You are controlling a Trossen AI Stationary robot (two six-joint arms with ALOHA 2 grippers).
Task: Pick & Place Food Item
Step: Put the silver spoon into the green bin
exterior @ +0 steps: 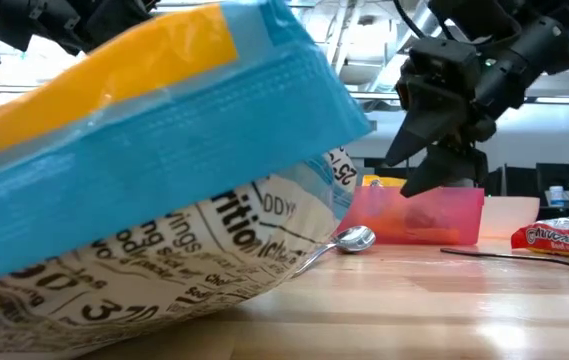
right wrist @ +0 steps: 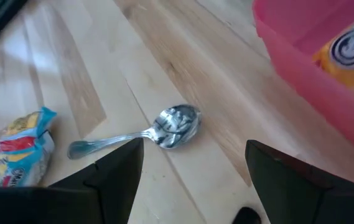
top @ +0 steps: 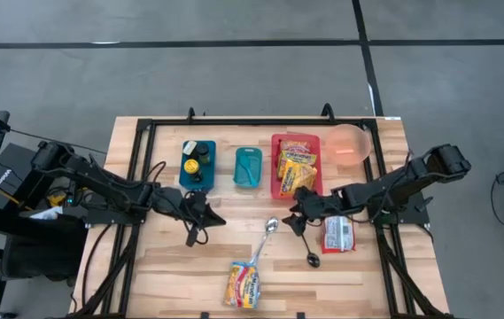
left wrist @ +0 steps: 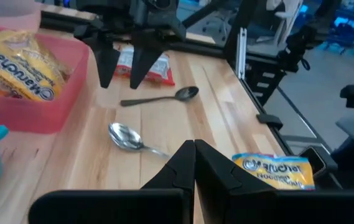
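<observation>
While right gripper (top: 298,218) gapes, spoon (top: 270,227) seemingly clear.

silver spoon (top: 270,228): I see it mid-table
black spoon (top: 312,258): near it
teal tray (top: 247,167): beside my dark-blue tray (top: 197,165)

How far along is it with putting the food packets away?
Done: the red bin already holds noodle packets. In hand: nothing; the right gripper hangs open beside the bin, above the silver spoon. Left: one packet near the front edge, another right of the black spoon. The left gripper waits shut.
</observation>
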